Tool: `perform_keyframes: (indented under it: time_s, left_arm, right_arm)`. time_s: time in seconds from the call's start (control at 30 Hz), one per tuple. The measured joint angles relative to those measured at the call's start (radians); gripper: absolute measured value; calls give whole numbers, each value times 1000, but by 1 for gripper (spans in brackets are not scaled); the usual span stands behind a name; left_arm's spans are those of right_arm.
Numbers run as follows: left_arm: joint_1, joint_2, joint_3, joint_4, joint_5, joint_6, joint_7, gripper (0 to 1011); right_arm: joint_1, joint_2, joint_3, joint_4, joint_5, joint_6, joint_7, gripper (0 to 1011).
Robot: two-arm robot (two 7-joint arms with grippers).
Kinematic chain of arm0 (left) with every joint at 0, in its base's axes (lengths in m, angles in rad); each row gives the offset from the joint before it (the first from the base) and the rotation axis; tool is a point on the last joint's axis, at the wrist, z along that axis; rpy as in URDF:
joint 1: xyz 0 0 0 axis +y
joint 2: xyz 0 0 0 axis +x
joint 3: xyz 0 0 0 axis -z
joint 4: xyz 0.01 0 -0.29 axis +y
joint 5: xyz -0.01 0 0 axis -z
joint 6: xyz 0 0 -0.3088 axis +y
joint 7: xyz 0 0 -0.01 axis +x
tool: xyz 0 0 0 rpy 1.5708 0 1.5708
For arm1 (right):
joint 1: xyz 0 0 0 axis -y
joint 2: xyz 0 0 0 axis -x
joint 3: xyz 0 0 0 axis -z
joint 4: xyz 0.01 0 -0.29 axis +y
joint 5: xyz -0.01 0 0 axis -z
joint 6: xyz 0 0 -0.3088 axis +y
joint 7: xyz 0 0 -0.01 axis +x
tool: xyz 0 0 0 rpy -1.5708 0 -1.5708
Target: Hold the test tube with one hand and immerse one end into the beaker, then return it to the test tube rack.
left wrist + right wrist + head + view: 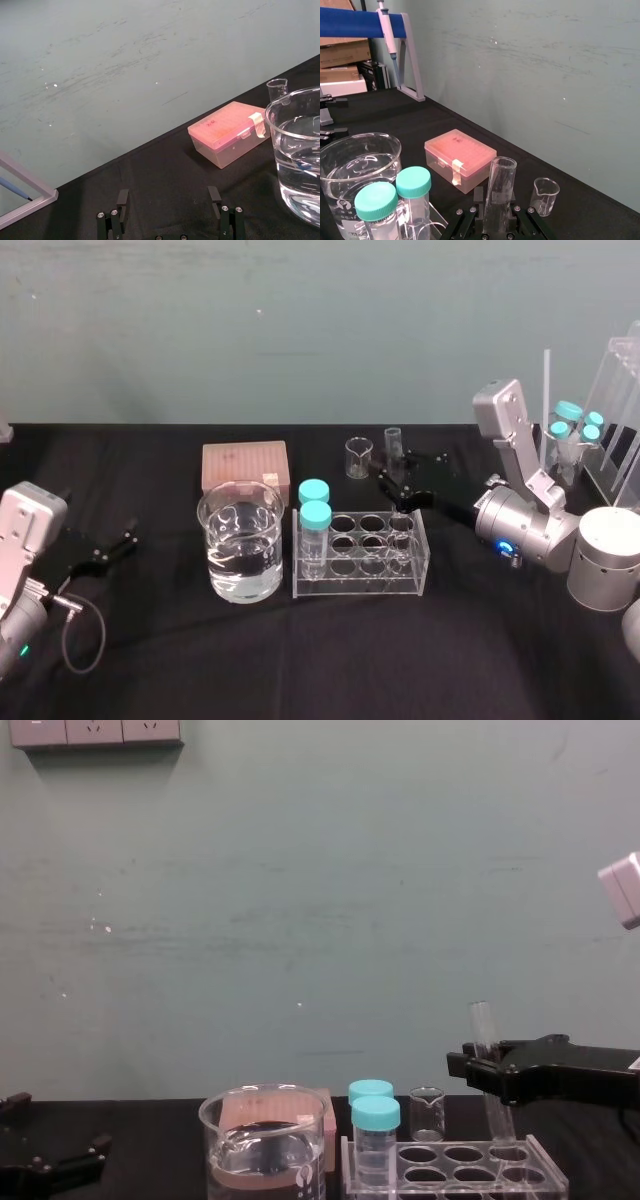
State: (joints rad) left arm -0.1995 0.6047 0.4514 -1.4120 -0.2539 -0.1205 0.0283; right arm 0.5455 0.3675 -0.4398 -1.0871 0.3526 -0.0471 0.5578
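The test tube stands tilted in a back right hole of the clear test tube rack. My right gripper reaches in from the right, and its black fingers press the tube's middle from both sides. The beaker, about half full of clear liquid, stands just left of the rack. My left gripper rests open on the black cloth at the far left, well short of the beaker.
Two vials with turquoise caps stand in the rack's left holes. A pink tip box and a tiny beaker sit behind. A clear stand with more capped vials is at the far right. A pipette stand is far left.
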Motion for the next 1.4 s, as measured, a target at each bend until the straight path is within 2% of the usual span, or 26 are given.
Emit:
perform_keyframes:
  time_s: [0.43,0.77,1.4]
  left_arm:
    - [0,0,0,0,0,0,0,1000]
    - [0,0,0,0,0,0,0,1000]
    - [0,0,0,0,0,0,0,1000]
  right_arm:
    - [0,0,0,0,0,0,0,242]
    - [-12,-8,20,-10,13,-30,12,242]
    - [-37,-7,52,-57,42,-53,14,242]
